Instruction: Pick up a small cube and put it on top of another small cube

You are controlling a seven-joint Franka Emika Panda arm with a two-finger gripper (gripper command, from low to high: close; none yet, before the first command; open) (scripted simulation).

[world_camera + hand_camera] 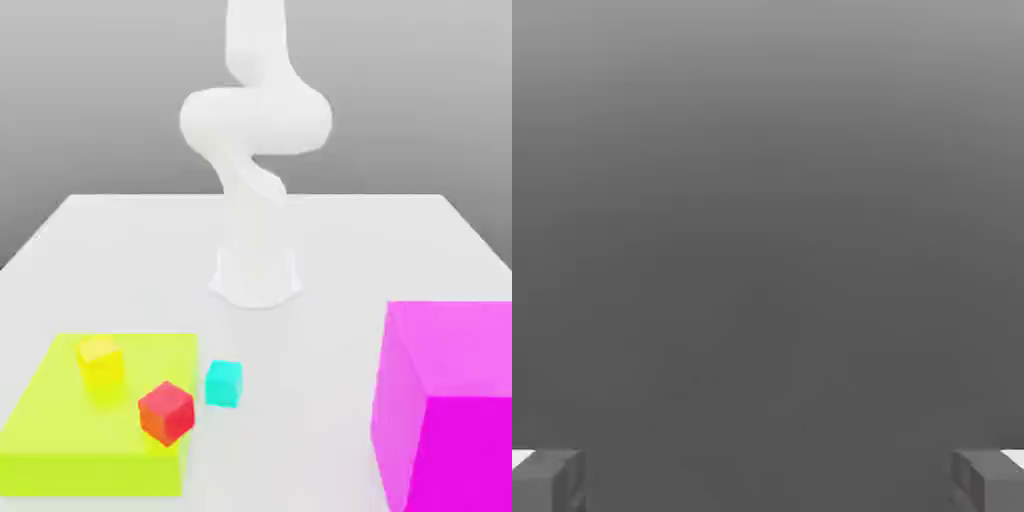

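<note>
Turquoise cube sits in the open beside the slab, claw spread wide

From where I stand, taking it from the exterior view's left, a flat yellow-green slab comes first, its near edge running straight across. The yellow cube is on it, toward the far edge, with bare slab around it. The red cube is turned cornerwise at the slab's right edge and juts past it; I can't tell exactly what it rests on.

Just right of that edge, the small turquoise cube sits on the white table, with a narrow strip of tabletop between it and the slab. Behind, near the middle, rises the white arm, its base well back from the cubes. In the hand view the gripper is open, its two fingers well apart at the edges.

Rightward from the turquoise cube there's a broad stretch of bare table, then the huge magenta cube, its left side facing that gap and its bulk running out of view at the right.
</note>
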